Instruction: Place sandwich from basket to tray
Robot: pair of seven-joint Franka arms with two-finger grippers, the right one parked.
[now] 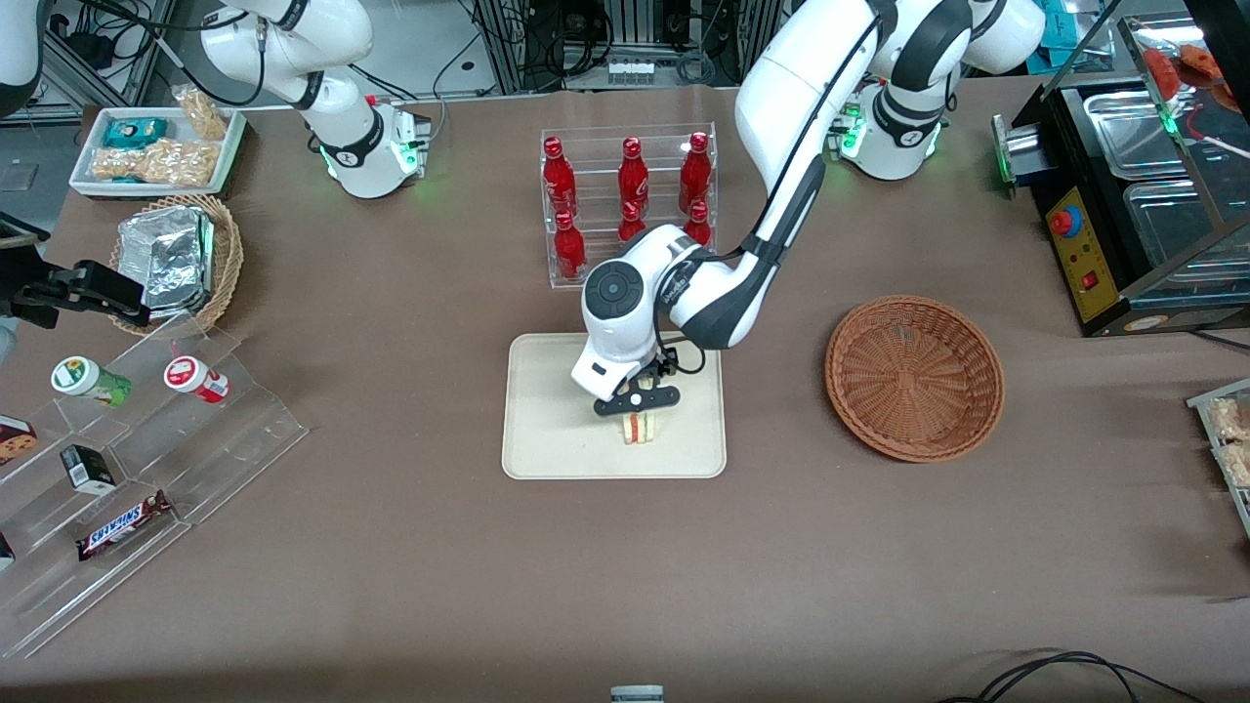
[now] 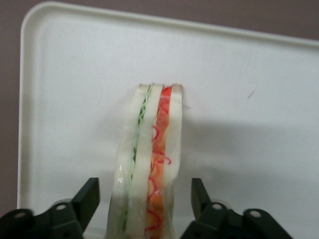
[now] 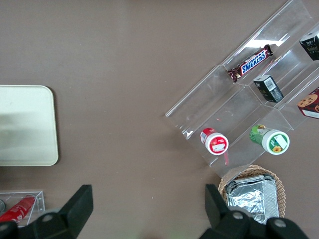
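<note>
Only thing I can actually read is SNICKERS, printed in blue on white across the brown chocolate bar wrapper lying in the clear acrylic stepped display stand toward the parked arm's end of the table; same word shows on it from the right wrist camera. Lids and little cartons there have labels too, but they're unreadable.

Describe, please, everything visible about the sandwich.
The sandwich is a wedge of white bread slices with a green layer and a red one, in clear wrap. It stands on edge on the cream tray, below the open gripper, whose fingers flank it without touching. The basket is empty.
</note>
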